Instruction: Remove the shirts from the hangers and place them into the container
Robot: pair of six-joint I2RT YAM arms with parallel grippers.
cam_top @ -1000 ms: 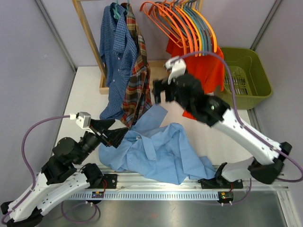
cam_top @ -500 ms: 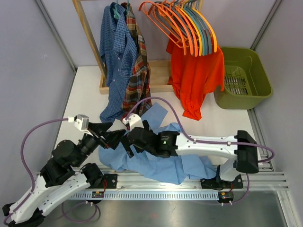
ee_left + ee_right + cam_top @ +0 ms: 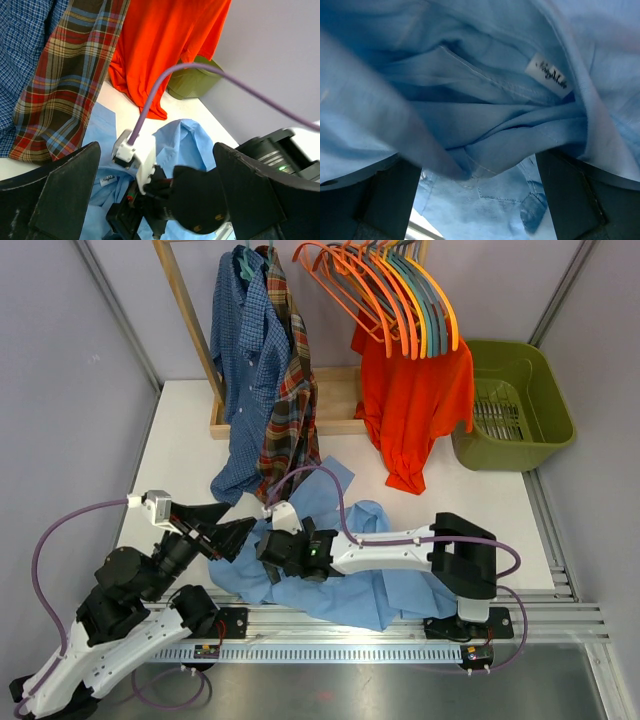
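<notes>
Pickup step, prob.: right tool (image 3: 270,558), jaws apart, digs into the light blue shirt (image 3: 400,590) on the worktop (image 3: 180,440), left tool (image 3: 228,525) apart & empty beside it; next needs a pinch, then carry to basket (image 3: 552,405).

No readable text on my feeds.
I see one white neck tag (image 3: 551,76) sewn inside the light blue shirt (image 3: 470,125); its dark cursive script is too blurred to make out.
</notes>
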